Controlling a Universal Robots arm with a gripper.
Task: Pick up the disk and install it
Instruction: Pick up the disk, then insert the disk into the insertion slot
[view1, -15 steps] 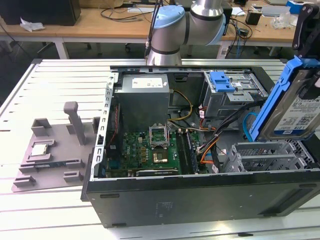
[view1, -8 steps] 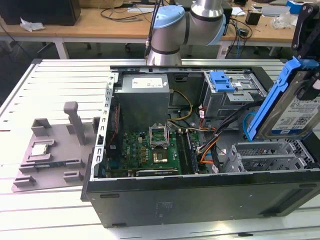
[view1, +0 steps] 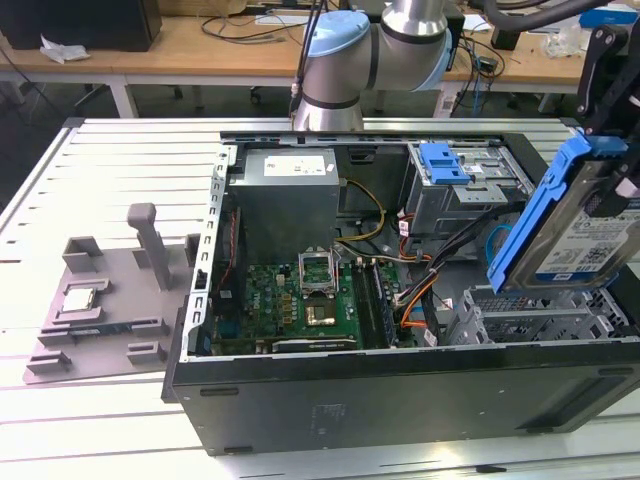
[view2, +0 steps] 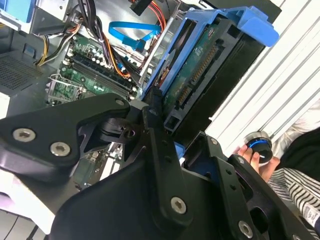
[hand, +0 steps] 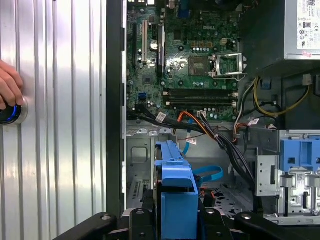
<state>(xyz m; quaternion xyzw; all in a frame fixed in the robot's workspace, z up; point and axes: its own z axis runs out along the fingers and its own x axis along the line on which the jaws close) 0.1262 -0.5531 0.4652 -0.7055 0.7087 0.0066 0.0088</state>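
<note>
The black claw (hand: 176, 212) clamps the flat silver disk (view1: 578, 238) by its blue plastic frame, tilted over the open case (view1: 350, 410).

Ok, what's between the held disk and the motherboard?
In the exterior view, black and orange cables run between the disk and the motherboard.

We count one disk (view1: 588, 240); one open computer case (view1: 400, 400); one motherboard (view1: 290, 295); one power supply (view1: 290, 195); one grey fixture (view1: 100, 305); one blue bracket (view1: 443, 162) on the drive bay; one table (view1: 110, 165).
</note>
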